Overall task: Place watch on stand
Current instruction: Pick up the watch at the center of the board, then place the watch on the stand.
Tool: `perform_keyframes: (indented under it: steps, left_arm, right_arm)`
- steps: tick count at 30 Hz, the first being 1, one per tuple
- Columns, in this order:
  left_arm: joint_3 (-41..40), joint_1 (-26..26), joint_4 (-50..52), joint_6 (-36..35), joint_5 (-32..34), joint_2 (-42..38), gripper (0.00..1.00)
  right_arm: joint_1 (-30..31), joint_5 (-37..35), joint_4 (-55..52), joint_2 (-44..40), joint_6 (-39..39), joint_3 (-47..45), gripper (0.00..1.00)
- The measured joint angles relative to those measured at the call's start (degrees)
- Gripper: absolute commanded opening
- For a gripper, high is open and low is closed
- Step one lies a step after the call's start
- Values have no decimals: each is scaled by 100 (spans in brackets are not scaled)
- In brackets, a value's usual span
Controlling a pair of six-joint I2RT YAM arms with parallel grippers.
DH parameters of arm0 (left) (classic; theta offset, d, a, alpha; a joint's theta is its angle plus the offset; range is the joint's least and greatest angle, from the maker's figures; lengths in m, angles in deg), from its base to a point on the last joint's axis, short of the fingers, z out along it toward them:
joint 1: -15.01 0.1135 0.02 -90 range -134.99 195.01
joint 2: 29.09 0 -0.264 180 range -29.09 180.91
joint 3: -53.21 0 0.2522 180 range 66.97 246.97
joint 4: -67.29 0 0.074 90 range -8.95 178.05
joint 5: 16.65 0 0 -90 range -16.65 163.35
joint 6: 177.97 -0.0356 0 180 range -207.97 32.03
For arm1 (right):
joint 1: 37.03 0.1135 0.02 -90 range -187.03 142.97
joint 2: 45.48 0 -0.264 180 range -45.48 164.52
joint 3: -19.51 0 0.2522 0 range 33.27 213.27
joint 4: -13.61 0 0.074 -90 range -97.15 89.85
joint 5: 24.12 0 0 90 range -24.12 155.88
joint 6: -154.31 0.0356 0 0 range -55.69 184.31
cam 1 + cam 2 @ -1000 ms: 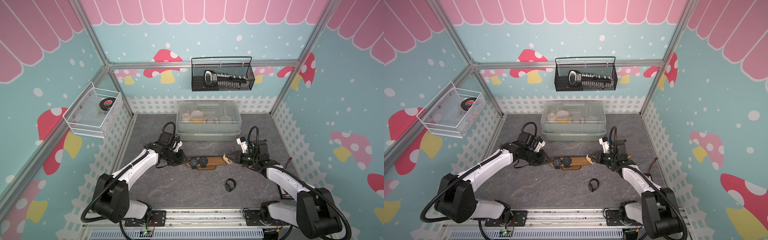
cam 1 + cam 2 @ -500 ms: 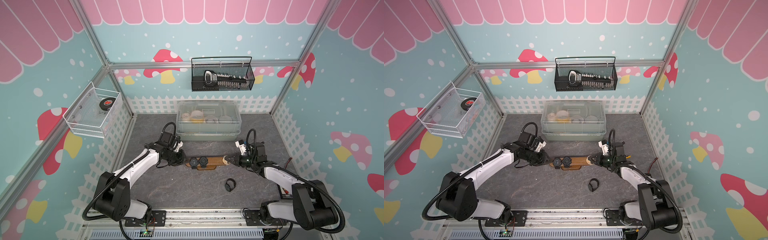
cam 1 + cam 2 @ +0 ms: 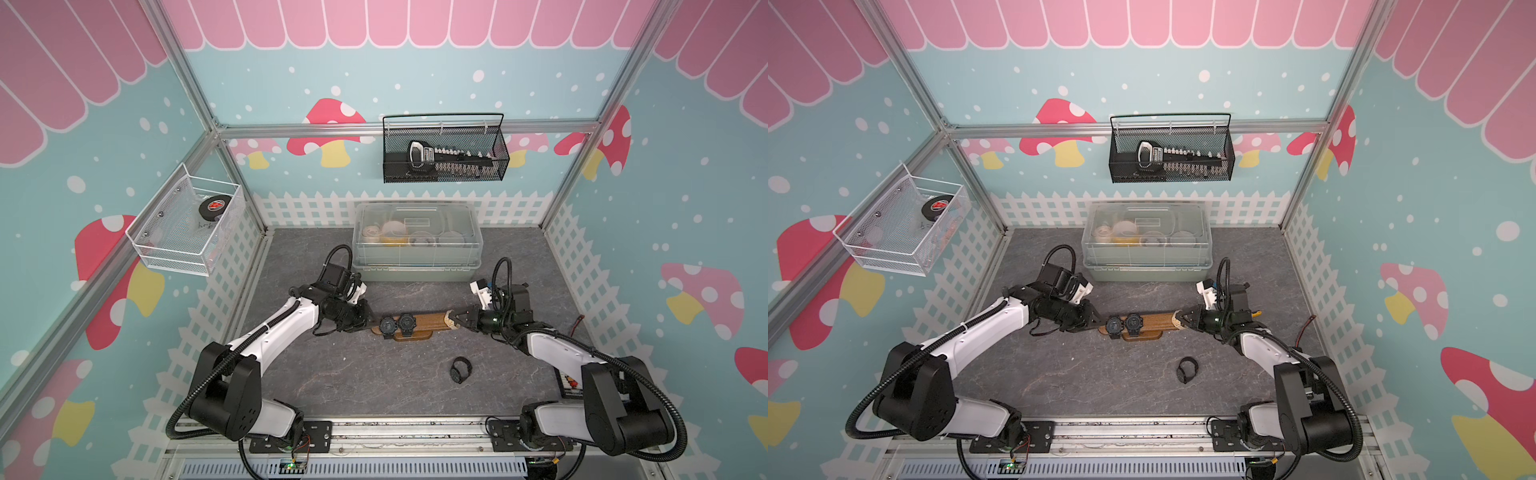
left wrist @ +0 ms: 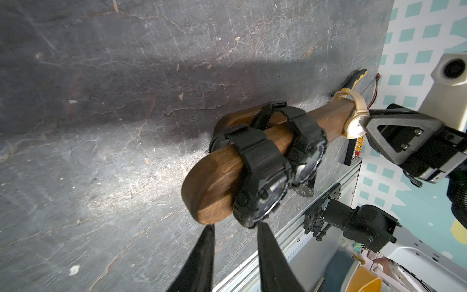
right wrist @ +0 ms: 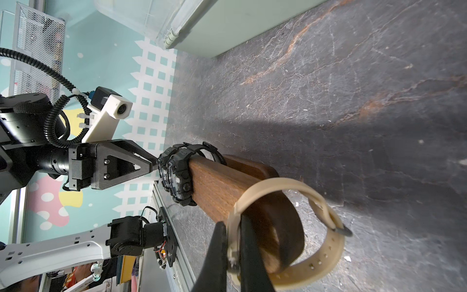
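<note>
The stand [image 3: 428, 324] [image 3: 1158, 322] is a brown wooden bar on the dark floor, with two black watches [image 3: 387, 325] [image 3: 406, 322] strapped round its left half. My right gripper [image 3: 455, 321] [image 5: 232, 222] is shut on the case of a beige watch [image 5: 303, 227] [image 4: 356, 121], whose strap loops round the bar's right end. My left gripper [image 3: 368, 322] [image 4: 235, 226] is at the bar's left end. It is open, its fingertips against the bar end and the nearest black watch, and bare floor shows between the fingers.
Another black watch [image 3: 460, 370] lies on the floor in front of the stand. A clear lidded box [image 3: 415, 245] stands behind it. A black wire basket [image 3: 444, 153] hangs on the back wall and a white mesh basket [image 3: 187, 228] on the left wall.
My right wrist has shifted slightly at the bar's right end, still holding the beige watch. The left arm and the stand have stayed where they were.
</note>
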Motion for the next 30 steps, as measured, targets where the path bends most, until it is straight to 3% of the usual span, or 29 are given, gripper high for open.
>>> perform_keyframes:
  steps: [13, 24, 30]
  left_arm:
    - [0, 0, -15, 0, -15, 57, 29]
    - [0, 0, -37, 2, -24, 79, 30]
    - [0, 0, -57, 2, -44, 96, 29]
  right_arm:
    - [0, -4, -4, -33, 83, 0, 3]
    - [11, 33, -474, -975, 94, 411, 3]
    - [11, -15, -706, -990, -70, 603, 2]
